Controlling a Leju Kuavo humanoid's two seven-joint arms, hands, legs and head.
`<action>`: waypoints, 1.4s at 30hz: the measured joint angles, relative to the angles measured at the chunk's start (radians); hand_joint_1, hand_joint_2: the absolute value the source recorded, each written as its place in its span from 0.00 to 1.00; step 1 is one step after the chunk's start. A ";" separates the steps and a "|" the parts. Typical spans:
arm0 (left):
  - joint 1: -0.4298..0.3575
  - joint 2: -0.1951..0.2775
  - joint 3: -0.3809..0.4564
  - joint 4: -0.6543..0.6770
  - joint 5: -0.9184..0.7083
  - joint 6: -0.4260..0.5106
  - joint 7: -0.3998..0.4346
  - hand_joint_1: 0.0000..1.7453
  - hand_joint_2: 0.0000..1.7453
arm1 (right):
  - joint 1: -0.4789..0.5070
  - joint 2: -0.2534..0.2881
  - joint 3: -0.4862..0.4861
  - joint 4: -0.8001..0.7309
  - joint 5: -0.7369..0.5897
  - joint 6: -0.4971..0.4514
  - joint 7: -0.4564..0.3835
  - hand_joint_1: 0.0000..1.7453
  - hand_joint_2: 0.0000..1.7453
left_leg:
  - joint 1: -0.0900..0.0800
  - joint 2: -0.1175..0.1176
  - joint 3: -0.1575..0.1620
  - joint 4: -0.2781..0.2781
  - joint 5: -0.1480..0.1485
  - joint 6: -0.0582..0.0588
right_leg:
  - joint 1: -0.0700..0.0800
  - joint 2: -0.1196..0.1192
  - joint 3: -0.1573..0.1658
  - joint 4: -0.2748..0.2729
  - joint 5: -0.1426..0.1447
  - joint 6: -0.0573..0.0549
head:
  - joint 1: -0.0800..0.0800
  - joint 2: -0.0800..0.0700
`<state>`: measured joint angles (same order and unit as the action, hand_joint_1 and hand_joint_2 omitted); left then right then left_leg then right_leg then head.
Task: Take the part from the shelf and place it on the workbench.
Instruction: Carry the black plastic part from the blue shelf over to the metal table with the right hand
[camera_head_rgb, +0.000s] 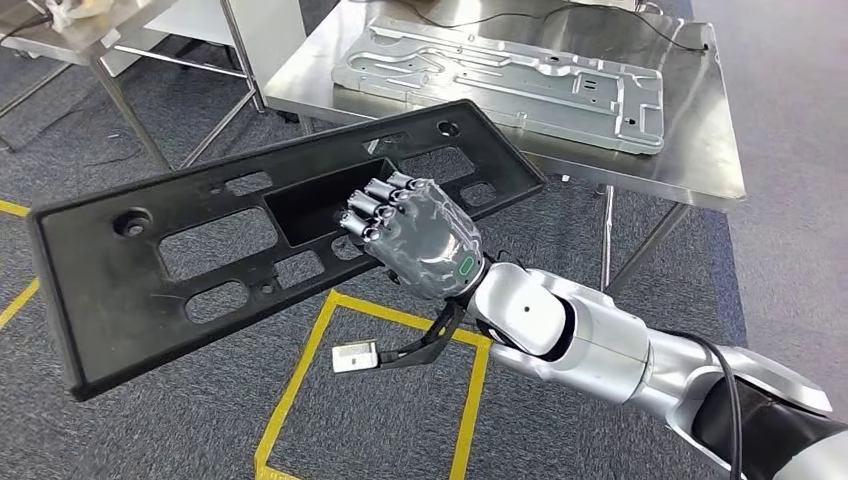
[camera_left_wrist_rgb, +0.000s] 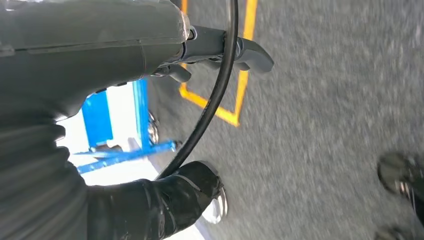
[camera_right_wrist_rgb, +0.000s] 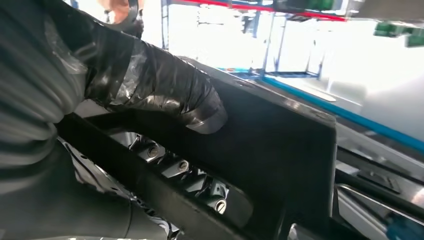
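Note:
A long black plastic panel (camera_head_rgb: 200, 255) with several cut-outs hangs tilted in the air above the carpet, its far end near the workbench's front edge. My right hand (camera_head_rgb: 415, 235) grips it at the middle, fingers hooked into the central rectangular opening. In the right wrist view the thumb (camera_right_wrist_rgb: 165, 90) presses on the panel's black face (camera_right_wrist_rgb: 280, 145) and the fingers (camera_right_wrist_rgb: 180, 167) show through the slot. The steel workbench (camera_head_rgb: 690, 150) stands ahead. My left hand (camera_left_wrist_rgb: 220, 47) hangs over the floor, holding nothing; its fingers lie roughly straight.
A large silver stamped metal plate (camera_head_rgb: 510, 75) lies on the workbench. Another steel table (camera_head_rgb: 90, 40) stands at the back left. Yellow tape (camera_head_rgb: 400, 320) marks a square on the grey carpet below the panel. A blue frame (camera_left_wrist_rgb: 120, 130) shows in the left wrist view.

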<state>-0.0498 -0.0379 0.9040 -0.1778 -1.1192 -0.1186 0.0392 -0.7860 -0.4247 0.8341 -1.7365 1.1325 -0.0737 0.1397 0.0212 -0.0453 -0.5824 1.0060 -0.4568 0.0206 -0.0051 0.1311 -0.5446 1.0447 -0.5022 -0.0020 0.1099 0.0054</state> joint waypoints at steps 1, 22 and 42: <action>0.000 -0.001 0.000 0.000 0.000 0.000 0.000 0.00 1.00 | -0.005 -0.005 -0.003 0.000 0.001 0.001 0.001 1.00 1.00 | 0.001 0.012 0.016 -0.012 -0.003 0.006 | 0.002 -0.026 -0.013 0.025 -0.001 0.003 | 0.001 0.000; 0.000 0.001 -0.002 0.000 -0.015 -0.008 -0.012 0.00 1.00 | -0.158 -0.081 -0.059 0.078 0.034 0.096 0.022 1.00 1.00 | 0.000 0.052 -0.077 0.255 -0.243 -0.045 | 0.003 -0.086 -0.022 -0.042 0.035 -0.043 | -0.002 0.000; 0.012 -0.001 -0.006 0.003 -0.024 -0.012 -0.008 0.00 1.00 | -0.152 -0.039 -0.033 0.145 0.083 0.098 0.054 1.00 1.00 | -0.024 0.109 0.198 -0.064 -0.112 0.013 | 0.033 -0.186 -0.166 -0.016 0.131 -0.031 | -0.004 0.000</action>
<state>-0.0375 -0.0393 0.8981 -0.1752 -1.1429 -0.1307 0.0310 -0.9383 -0.4636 0.8009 -1.5914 1.2152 0.0247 0.1942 -0.0026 0.0632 -0.3839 0.9418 -0.5692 0.0340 0.0281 -0.0548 -0.7101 1.0284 -0.3715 -0.0325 0.1064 0.0051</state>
